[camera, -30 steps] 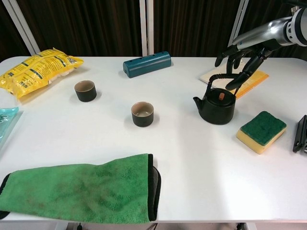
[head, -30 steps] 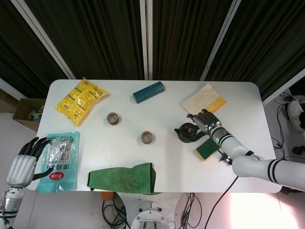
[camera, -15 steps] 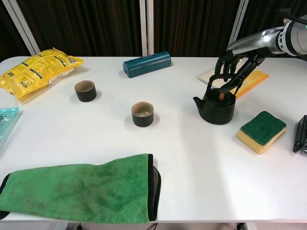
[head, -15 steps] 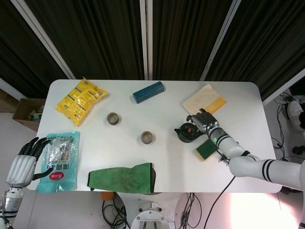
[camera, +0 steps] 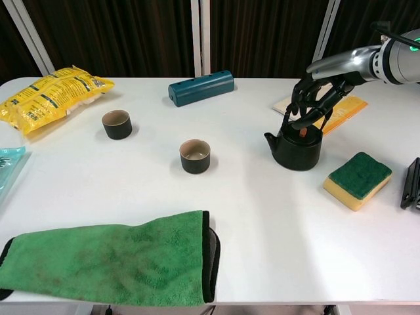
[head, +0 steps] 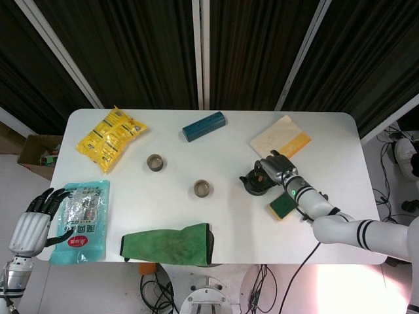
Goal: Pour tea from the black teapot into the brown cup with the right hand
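While one right hand (camera: 314, 102) closes around one black teapot's handle, two brown cups (camera: 195, 156) stand apart.

Bright, even overhead light; the white counter (head: 216, 216) nearly glares. Shadows are soft and short. An overexposed pinkish patch shows lower right in the head view.

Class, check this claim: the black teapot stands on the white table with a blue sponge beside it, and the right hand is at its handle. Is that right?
One detail is wrong: the sponge beside the black teapot is green on yellow, not blue, as the chest view shows. The right hand is indeed at its handle on the white table.
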`<state>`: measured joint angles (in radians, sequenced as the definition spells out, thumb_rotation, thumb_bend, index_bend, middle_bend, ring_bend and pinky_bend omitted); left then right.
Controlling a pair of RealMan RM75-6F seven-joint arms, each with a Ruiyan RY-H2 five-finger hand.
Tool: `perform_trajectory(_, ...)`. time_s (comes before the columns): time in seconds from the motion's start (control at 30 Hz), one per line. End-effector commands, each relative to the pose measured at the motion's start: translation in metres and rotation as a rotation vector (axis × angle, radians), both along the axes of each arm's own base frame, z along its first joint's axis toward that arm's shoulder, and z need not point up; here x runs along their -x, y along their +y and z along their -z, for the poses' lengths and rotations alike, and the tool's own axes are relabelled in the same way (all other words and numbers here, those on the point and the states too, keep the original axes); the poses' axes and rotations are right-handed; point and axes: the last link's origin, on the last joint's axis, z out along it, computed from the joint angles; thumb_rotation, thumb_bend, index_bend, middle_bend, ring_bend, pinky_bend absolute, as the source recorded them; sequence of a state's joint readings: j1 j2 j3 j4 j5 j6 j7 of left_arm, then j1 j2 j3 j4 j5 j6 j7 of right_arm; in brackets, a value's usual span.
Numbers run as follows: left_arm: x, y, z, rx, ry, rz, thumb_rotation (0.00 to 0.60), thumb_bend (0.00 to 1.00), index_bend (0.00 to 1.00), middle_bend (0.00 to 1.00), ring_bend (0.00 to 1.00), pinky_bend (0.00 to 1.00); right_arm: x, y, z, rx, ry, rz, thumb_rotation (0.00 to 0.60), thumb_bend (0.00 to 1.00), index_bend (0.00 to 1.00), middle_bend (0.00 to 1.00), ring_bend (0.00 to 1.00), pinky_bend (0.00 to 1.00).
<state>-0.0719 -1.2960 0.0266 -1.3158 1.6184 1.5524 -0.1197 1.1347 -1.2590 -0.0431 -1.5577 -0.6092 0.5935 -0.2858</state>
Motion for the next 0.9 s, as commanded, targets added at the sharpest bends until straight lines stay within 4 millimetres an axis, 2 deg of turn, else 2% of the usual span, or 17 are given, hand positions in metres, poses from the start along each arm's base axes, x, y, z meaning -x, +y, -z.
perform_trajectory(0.03, 0.0, 0.0, 0.0, 0.0, 0.0, 0.0, 0.6, 0.09, 0.16, 0.13, 0.09, 0.2, 0.0, -0.001, 0.001, 0.0, -0.001, 0.001, 0.312, 0.15, 0.35, 0.33, 0.21, 0.05)
perform_trajectory(0.27, 0.0, 0.0, 0.0, 0.0, 0.0, 0.0, 0.6, 0.09, 0.16, 0.13, 0.09, 0.2, -0.004, -0.004, 0.007, -0.016, -0.021, 0.025, 0.311, 0.16, 0.35, 0.36, 0.25, 0.1)
perform_trajectory(0.47, 0.001, 0.001, -0.001, -0.003, 0.0, -0.004, 0.6, 0.09, 0.16, 0.13, 0.09, 0.21, -0.007, -0.005, 0.012, -0.028, -0.026, 0.024, 0.312, 0.17, 0.36, 0.37, 0.28, 0.1)
perform_trajectory(0.9, 0.003, 0.0, -0.001, -0.002, -0.003, -0.008, 0.6, 0.09, 0.16, 0.13, 0.09, 0.21, -0.005, -0.006, 0.01, -0.028, -0.005, 0.024, 0.311, 0.18, 0.41, 0.41, 0.35, 0.14)
